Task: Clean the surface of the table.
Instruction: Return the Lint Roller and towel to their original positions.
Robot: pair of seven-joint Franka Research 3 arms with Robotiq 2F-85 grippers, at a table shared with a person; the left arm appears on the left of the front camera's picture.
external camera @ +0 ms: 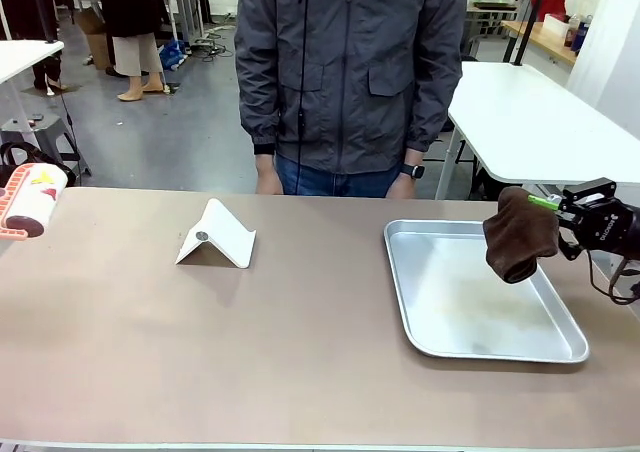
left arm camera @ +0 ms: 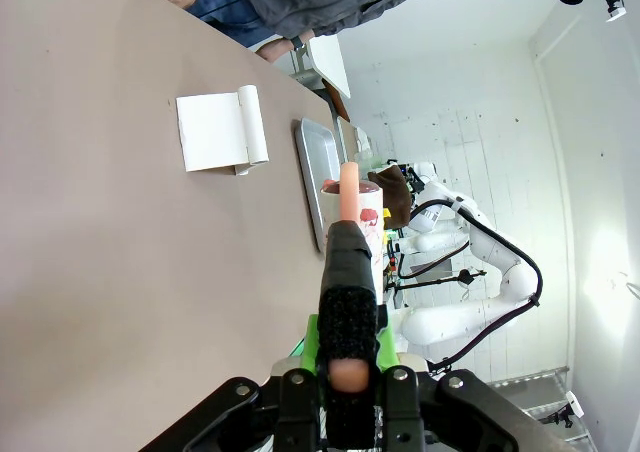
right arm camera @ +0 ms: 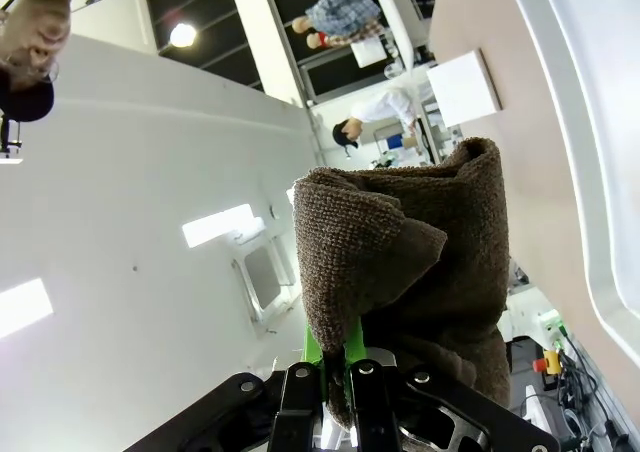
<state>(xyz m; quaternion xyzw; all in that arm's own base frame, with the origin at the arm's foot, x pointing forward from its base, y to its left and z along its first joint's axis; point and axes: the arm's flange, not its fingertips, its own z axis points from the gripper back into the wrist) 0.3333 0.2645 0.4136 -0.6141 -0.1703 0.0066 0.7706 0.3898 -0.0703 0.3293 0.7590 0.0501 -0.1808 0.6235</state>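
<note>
STEP: my right fingers [external camera: 548, 204] pinch a brown cloth [external camera: 520, 234] at 3 o'clock above the tray [external camera: 470, 347] | left fingers [left arm camera: 350, 372] clamp a lint roller [external camera: 30, 200] at 9 | NEXT: lower cloth onto the bare taupe worktop [external camera: 300, 362], I judge.

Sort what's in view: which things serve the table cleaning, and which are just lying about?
Job:
table
brown cloth, in right gripper
lint roller, in left gripper

Lying about:
silver tray
white folded stand
</note>
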